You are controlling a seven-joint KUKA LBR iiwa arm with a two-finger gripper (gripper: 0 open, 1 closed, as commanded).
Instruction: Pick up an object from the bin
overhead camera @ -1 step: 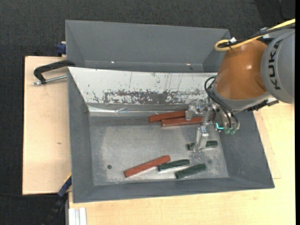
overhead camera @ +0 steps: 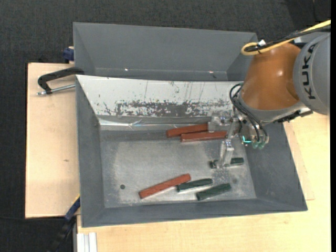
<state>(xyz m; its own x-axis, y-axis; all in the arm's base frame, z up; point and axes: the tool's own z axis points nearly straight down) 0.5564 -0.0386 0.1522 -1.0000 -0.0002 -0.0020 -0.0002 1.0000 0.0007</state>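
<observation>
- Hanging at the right of the bin point(overhead camera: 87, 151), my gripper point(overhead camera: 227, 160) was just beside a short dark green stick point(overhead camera: 237, 161).
- Open or closed, I could not tell.

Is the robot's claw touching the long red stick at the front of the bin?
No. The gripper is over on the view's right, well apart from the red stick lying near the front wall.
</observation>
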